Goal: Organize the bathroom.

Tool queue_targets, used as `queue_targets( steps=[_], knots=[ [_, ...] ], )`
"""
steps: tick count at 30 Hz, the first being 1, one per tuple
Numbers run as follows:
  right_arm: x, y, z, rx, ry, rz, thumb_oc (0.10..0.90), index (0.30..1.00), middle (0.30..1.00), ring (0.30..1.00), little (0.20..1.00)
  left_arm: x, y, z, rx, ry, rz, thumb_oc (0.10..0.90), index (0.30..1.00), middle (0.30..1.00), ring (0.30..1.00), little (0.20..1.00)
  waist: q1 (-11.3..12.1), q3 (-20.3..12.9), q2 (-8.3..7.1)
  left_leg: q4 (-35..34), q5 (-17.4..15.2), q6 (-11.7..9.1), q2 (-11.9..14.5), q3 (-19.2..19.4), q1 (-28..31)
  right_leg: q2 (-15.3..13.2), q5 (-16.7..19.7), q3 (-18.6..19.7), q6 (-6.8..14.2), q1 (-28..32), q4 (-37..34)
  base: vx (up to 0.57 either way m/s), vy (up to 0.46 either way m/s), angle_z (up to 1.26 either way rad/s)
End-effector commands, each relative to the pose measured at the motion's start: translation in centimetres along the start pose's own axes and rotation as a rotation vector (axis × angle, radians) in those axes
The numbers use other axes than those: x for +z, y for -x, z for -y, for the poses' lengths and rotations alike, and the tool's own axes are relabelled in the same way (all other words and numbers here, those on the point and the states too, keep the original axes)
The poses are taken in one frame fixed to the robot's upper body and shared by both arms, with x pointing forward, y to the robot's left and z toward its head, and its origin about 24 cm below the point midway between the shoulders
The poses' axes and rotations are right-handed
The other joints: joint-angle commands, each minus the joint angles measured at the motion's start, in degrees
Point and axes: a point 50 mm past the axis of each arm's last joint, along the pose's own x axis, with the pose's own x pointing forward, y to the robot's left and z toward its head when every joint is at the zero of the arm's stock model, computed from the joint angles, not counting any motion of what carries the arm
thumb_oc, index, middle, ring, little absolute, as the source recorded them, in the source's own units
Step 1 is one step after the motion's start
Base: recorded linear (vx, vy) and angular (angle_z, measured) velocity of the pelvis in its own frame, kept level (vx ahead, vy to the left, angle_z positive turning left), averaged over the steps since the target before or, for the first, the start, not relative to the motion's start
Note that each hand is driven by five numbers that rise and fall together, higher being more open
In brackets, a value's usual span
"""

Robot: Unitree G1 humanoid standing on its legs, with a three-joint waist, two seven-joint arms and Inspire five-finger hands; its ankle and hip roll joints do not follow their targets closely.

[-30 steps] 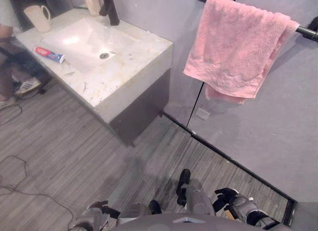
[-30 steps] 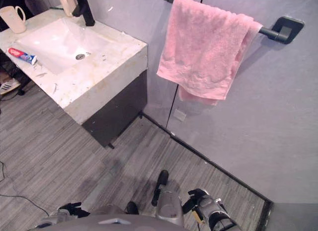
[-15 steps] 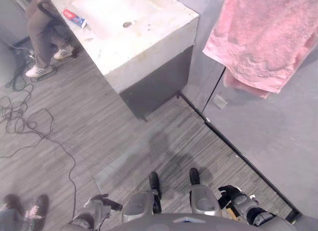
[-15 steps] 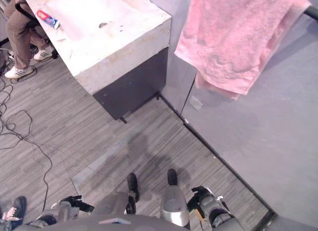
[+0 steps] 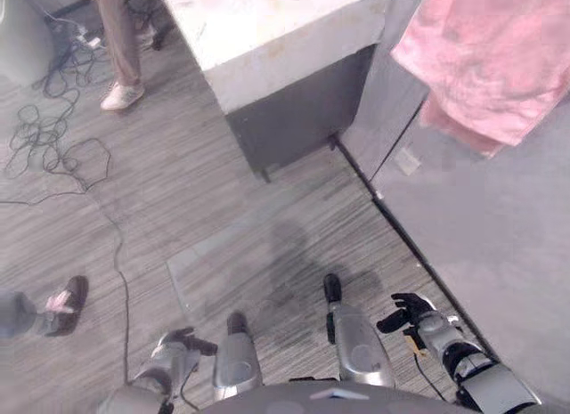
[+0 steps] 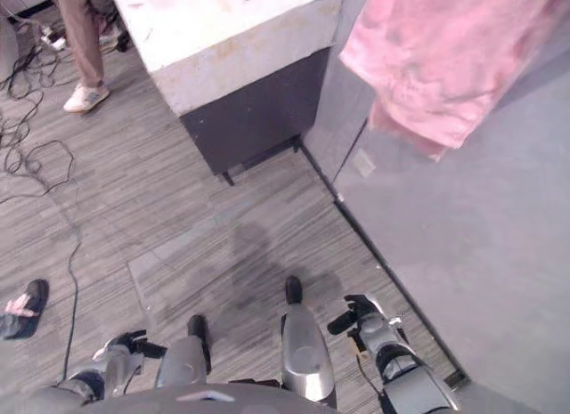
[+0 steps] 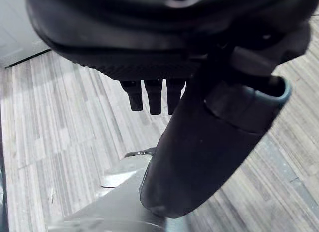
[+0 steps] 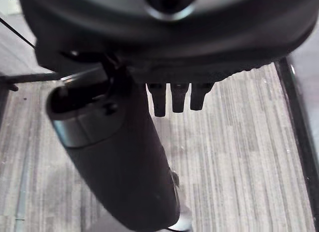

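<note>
The marble vanity counter (image 5: 267, 40) with its dark cabinet (image 5: 303, 111) stands at the far side of the floor. A pink towel (image 5: 490, 58) hangs on the grey wall to its right. My left hand (image 5: 174, 347) hangs low at my side with relaxed fingers (image 7: 152, 95) and holds nothing. My right hand (image 5: 414, 316) hangs low near the wall's base. Its fingers (image 8: 172, 100) are relaxed and it is empty.
A person's leg and white shoe (image 5: 120, 95) stand left of the vanity. Another person's shoe (image 5: 62, 303) shows at the left edge. Cables (image 5: 53, 147) lie tangled on the grey plank floor at upper left. The grey wall panel (image 5: 499, 236) closes off the right.
The whole picture has shifted: the camera now looks lower, so the sink basin, toothpaste and cup have left the view. Both hands still hang at my sides.
</note>
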Motion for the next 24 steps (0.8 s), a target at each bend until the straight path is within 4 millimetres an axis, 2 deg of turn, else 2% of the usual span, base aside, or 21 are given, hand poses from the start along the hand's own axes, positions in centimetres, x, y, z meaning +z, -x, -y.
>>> queue_targets(
  steps=[1,5,9,15,17,19,20,21,22,23,24],
  knots=[
    [0.0,0.1,-1.0,0.021,0.018,0.025,0.8,0.9,0.9,0.9,0.9,0.6,0.1,-0.2,-0.004,-0.004,0.063,0.8,0.9,0.9,0.9,0.9,-0.43,-1.69,-1.59,5.03,-1.34,0.97,-1.84,3.81,-1.04,-4.59,-4.31,2.64,4.6,1.45,3.77,-0.06,0.348,-0.02],
    [0.4,0.2,-1.0,0.035,0.027,0.049,0.8,0.9,0.9,0.9,0.9,0.4,0.1,-0.7,0.013,-0.001,0.051,0.8,0.9,0.9,0.9,0.9,0.19,-1.54,-1.9,8.09,-4.42,1.94,-3.86,5.56,-2.06,-8.28,-2.05,2.17,6.79,1.83,2.41,-0.02,0.223,0.05],
    [0.8,0.2,-1.4,0.041,0.025,0.065,0.8,0.9,0.9,0.9,0.9,0.0,0.2,-1.4,0.035,0.007,0.035,0.8,0.9,0.9,0.9,0.9,0.97,-1.67,-2.58,10.03,-6.45,2.56,-4.9,6.37,-2.16,-10.44,-0.52,2.09,8.2,2.17,1.36,-0.01,0.16,0.04],
    [1.6,0.4,-1.3,0.026,-0.014,0.09,0.8,0.9,0.9,0.9,0.9,-0.6,0.2,-2.3,0.044,-0.03,0.018,0.8,0.9,0.9,0.9,0.9,2.14,-2.27,-4.34,15.53,-10.47,3.6,-6.79,7.7,-3.21,-13.32,1.63,3.22,9.52,3.91,-0.67,-0.04,0.187,-0.07],
    [1.5,0.4,-1.2,0.023,-0.028,0.082,0.8,0.9,0.9,0.9,0.9,-0.8,0.2,-2.4,0.04,-0.037,0.009,0.8,0.9,0.9,0.9,0.9,2.49,-2.62,-4.91,16.61,-11.69,4.2,-7.76,7.8,-3.43,-14.66,3.93,3.22,9.56,3.46,-1.26,-0.02,0.211,-0.13],
    [1.3,0.5,-1.2,0.037,0.001,0.083,0.8,0.9,0.9,0.9,0.9,-1.3,0.3,-2.4,0.039,-0.009,-0.016,0.8,0.9,0.9,0.9,0.9,3.79,-2.54,-6.12,16.25,-12.79,4.68,-9.24,9.09,-2.06,-17.99,9.79,-1.23,9.78,2.3,-3.36,-0.02,0.253,-0.32],
    [1.4,0.5,-1.4,0.064,0.036,0.094,0.8,0.9,0.9,0.9,0.9,-1.8,0.3,-2.6,0.053,-0.03,-0.022,0.8,0.9,0.9,0.9,0.9,4.91,-2.11,-6.82,15.64,-13.36,5.26,-9.4,11.22,-0.74,-18.88,12.06,-5.09,9.85,1.67,-1.04,-0.03,0.213,-0.77],
    [1.4,0.5,-1.5,0.066,0.037,0.094,0.8,0.9,0.9,0.9,0.9,-1.8,0.3,-2.6,0.054,-0.032,-0.022,0.8,0.9,0.9,0.9,0.9,4.78,-2.29,-6.9,15.28,-13.08,5.41,-9.53,11.28,-0.78,-18.66,11.77,-4.82,9.8,1.47,-1.01,-0.01,0.196,-1.21],
    [1.1,0.6,-1.5,0.074,0.033,0.089,0.8,0.9,0.9,0.9,0.9,-2.0,0.4,-2.6,0.058,-0.04,-0.021,0.8,0.9,0.9,0.9,0.9,3.99,-2.67,-6.71,14.15,-12.42,6.1,-9.86,11.17,-0.53,-16.25,9.7,-2.95,9.5,1.15,-0.78,0.03,0.145,-1.11],
    [0.6,0.6,-1.5,0.08,0.024,0.079,0.8,0.9,0.9,0.9,0.9,-2.3,0.4,-2.7,0.06,-0.041,-0.022,0.8,0.9,0.9,0.9,0.9,2.8,-3.15,-6.21,12.59,-11.49,6.64,-10.72,9.92,-0.37,-12.47,7.23,-0.28,9.12,0.91,-0.59,0.06,0.178,-0.6],
    [0.3,0.6,-1.5,0.083,0.03,0.074,0.8,0.9,0.9,0.9,0.9,-2.3,0.4,-2.8,0.061,-0.04,-0.023,0.8,0.9,0.9,0.9,0.9,2.06,-3.57,-5.93,11.0,-10.47,6.75,-11.32,9.27,-0.31,-10.33,6.11,1.11,8.91,0.58,-0.51,0.09,0.173,-0.08]
  ],
)
